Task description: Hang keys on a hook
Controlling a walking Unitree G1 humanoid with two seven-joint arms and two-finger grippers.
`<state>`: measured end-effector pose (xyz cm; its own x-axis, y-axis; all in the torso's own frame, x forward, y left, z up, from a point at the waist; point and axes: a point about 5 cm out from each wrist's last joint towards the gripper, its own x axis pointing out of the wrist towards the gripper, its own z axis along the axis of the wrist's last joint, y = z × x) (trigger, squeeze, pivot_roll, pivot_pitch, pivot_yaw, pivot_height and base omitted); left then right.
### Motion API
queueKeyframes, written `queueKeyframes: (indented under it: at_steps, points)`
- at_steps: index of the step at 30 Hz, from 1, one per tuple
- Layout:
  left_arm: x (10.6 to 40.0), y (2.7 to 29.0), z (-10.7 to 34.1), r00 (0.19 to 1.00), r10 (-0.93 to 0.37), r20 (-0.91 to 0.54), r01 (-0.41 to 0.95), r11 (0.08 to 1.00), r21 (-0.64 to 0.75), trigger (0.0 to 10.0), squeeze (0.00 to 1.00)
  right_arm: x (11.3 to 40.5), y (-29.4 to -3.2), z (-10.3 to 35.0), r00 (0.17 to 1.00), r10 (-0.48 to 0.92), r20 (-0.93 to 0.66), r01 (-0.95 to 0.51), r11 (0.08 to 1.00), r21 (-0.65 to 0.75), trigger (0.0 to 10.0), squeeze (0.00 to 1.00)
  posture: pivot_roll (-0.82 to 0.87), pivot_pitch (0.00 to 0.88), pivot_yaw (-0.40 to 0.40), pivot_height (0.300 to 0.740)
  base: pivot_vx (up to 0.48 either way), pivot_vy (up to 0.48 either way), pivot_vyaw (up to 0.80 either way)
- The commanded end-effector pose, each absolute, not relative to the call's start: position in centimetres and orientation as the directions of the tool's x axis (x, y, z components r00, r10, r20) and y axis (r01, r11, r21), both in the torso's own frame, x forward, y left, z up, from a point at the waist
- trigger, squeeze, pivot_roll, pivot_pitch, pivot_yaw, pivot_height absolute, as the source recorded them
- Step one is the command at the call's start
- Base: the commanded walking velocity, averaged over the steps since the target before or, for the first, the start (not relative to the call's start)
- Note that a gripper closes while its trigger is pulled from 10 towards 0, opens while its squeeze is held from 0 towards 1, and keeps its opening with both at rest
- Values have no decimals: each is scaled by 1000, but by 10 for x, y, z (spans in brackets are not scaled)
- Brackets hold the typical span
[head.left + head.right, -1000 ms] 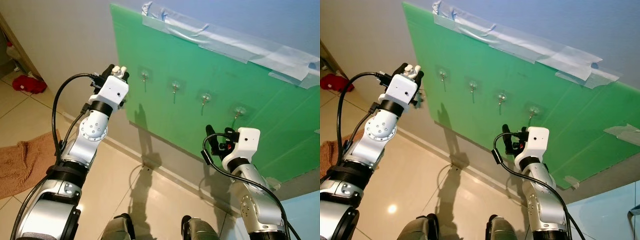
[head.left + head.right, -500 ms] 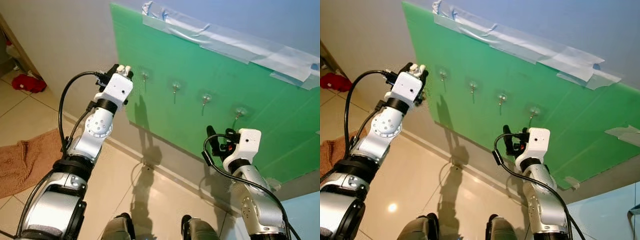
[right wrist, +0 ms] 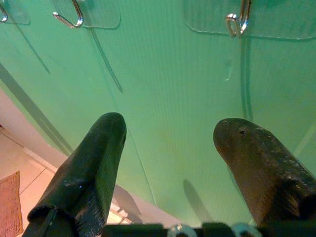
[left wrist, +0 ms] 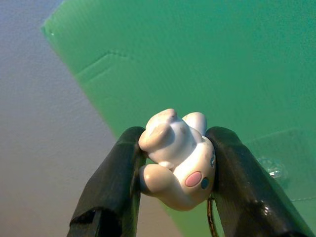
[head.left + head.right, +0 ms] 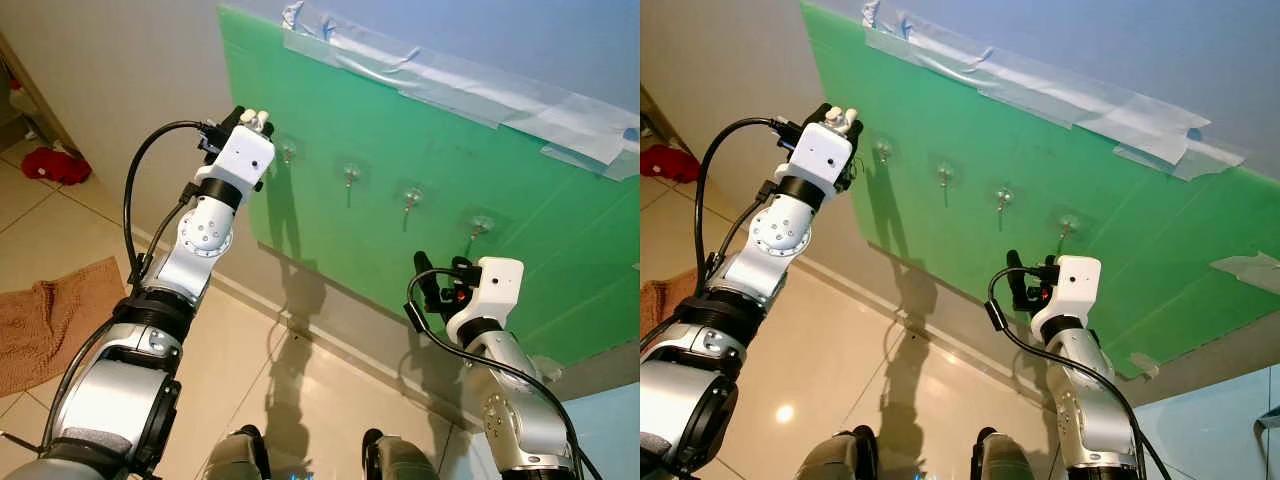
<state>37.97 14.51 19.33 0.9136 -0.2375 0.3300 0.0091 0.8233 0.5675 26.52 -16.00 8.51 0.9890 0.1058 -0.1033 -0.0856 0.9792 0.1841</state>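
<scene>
Left hand [image 4: 174,163] clamped on the keys' white charm [image 4: 176,158] beside the green board [image 5: 420,150].
It was raised near the leftmost hook [image 5: 288,153]; right hand [image 3: 170,163], fingers apart, hung lower, facing the board under two hooks.

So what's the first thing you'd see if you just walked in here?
A big bright green plastic board taped to the wall, with a row of four small clear-backed metal hooks across it. Then the left gripper raised beside the leftmost hook, pinching a white toy animal keychain.
</scene>
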Motion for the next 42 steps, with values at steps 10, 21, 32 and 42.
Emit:
queueKeyframes:
  at_steps: [10, 21, 32, 42]
  points:
    - [385, 137, 202, 898, -261, 353, 7, 813, 582, 0, 0, 263, -161, 86, 989, 102, -103, -83, 981, 175, 10000, 0, -216, 140, -8, 740, 0, 0, 0]
    - [387, 136, 206, 893, -265, 364, 0, 809, 588, 0, 0, 262, -161, 85, 989, 102, -105, -83, 981, 174, 10000, 0, -219, 144, -7, 740, 0, 0, 0]
    - [390, 132, 216, 877, -266, 400, -27, 804, 594, 0, 0, 261, -163, 86, 989, 104, -106, -86, 983, 165, 10000, 0, -229, 155, -20, 740, 0, 0, 0]
    - [394, 129, 224, 868, -269, 417, -41, 798, 601, 0, 0, 260, -164, 87, 989, 104, -107, -86, 984, 156, 10000, 0, -241, 163, -26, 740, 0, 0, 0]
